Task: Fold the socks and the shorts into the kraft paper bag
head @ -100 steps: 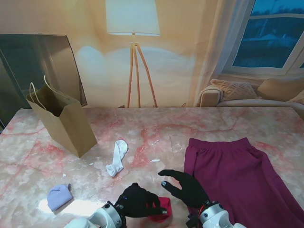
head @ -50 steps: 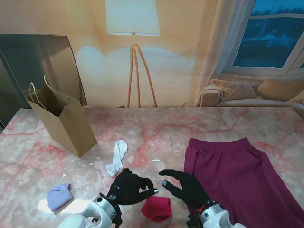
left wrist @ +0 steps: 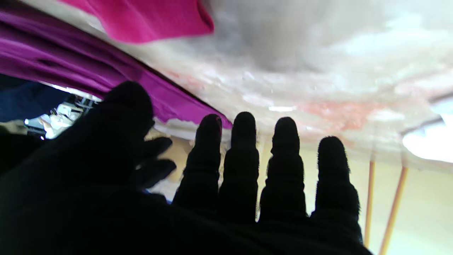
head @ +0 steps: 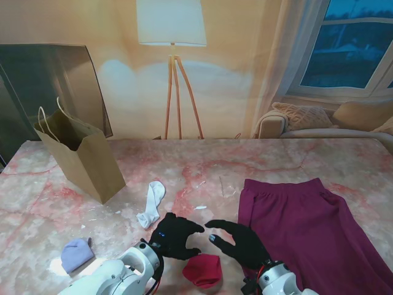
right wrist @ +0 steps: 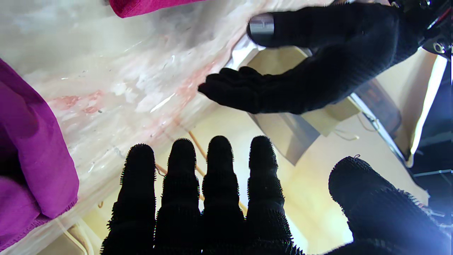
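Lifted off the red sock [head: 202, 270] since a second ago, left hand [head: 174, 236] now farther from me, fingers spread, holding nothing. Left behind as a compact bundle on the tabletop [head: 184, 172], nearest of all, between both wrists; looks folded, judging by its shape. Right hand [head: 241, 242] unmoved beside the magenta shorts [head: 307, 227], open too, fingers straight in its wrist view, gripping nothing. White sock [head: 151, 204] stretched out unfolded just beyond the left hand; lavender sock [head: 77, 253] bunched well to the left. Kraft paper bag [head: 83, 157] upright and open at far left, apparently still unfilled. Probably next: white sock, or bagging the red one.
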`<state>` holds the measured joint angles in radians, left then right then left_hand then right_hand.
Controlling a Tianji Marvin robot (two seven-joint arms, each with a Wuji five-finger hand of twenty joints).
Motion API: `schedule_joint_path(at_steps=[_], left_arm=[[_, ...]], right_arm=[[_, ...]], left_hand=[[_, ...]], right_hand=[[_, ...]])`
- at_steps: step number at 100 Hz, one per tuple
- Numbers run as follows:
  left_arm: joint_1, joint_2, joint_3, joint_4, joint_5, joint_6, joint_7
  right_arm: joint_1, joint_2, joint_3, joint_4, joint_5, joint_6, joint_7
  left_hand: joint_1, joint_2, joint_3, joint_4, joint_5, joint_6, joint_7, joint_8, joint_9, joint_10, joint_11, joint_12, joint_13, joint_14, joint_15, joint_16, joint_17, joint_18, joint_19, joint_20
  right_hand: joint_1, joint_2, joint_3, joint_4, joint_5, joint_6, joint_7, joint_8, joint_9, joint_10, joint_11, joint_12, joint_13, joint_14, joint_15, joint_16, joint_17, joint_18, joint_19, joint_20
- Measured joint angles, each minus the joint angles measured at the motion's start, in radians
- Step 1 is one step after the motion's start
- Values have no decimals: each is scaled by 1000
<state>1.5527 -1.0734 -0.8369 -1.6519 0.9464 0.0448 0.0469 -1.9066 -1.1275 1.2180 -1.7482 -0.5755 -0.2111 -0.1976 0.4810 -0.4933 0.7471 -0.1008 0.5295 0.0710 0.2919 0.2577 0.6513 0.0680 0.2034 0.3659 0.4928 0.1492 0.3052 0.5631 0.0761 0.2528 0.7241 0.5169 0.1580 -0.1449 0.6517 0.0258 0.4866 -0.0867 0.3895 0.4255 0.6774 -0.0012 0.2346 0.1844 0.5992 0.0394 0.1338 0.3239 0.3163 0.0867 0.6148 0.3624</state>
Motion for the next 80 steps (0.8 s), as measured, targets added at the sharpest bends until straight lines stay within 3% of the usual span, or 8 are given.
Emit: schedule_joint_path(at_steps=[13,35,45,69,80], left_arm=[[-27,10,44,19,6,3,-22],[-43,21,76,49,69,-10,-31],[-59,25,112,76,98,-3,14],[-93,21,144,114,86,13,54],[-100,19,151,125,85,12,69]], right_arm=[[2,0,-2,1,1,0,3],[7,0,-6,5,1,1,3],[10,0,-9,6,2,1,5],[11,0,-10,9,1,0,1],[11,0,-9,9,1,0,1]], left_hand=[[0,-16,-16,0,-39,26,-56,-24,-23,0,-2,16,-48,0,-22,-9,-26,-18,-44,0],[0,-51,4,0,-35,20,-38,14,-23,0,87,187,-64,1,-10,29,-42,-23,-77,0],[0,-53,27,0,-10,-18,78,121,-48,-3,109,243,-63,1,0,48,-37,-31,-74,0],[0,-100,82,0,-12,-167,573,500,-48,-45,135,267,-63,1,7,50,-37,-35,-46,0],[39,-157,75,-82,50,-267,745,608,-47,-45,146,268,-50,1,22,50,-32,-34,-32,0]], right_hand=[[0,0,0,0,0,0,0,0,0,0,0,0,0,0,0,0,0,0,0,0],[0,0,0,0,0,0,0,0,0,0,0,0,0,0,0,0,0,2,0,0],[0,0,0,0,0,0,0,0,0,0,0,0,0,0,0,0,0,11,0,0],[0,0,0,0,0,0,0,0,0,0,0,0,0,0,0,0,0,12,0,1],[0,0,0,0,0,0,0,0,0,0,0,0,0,0,0,0,0,12,0,1]])
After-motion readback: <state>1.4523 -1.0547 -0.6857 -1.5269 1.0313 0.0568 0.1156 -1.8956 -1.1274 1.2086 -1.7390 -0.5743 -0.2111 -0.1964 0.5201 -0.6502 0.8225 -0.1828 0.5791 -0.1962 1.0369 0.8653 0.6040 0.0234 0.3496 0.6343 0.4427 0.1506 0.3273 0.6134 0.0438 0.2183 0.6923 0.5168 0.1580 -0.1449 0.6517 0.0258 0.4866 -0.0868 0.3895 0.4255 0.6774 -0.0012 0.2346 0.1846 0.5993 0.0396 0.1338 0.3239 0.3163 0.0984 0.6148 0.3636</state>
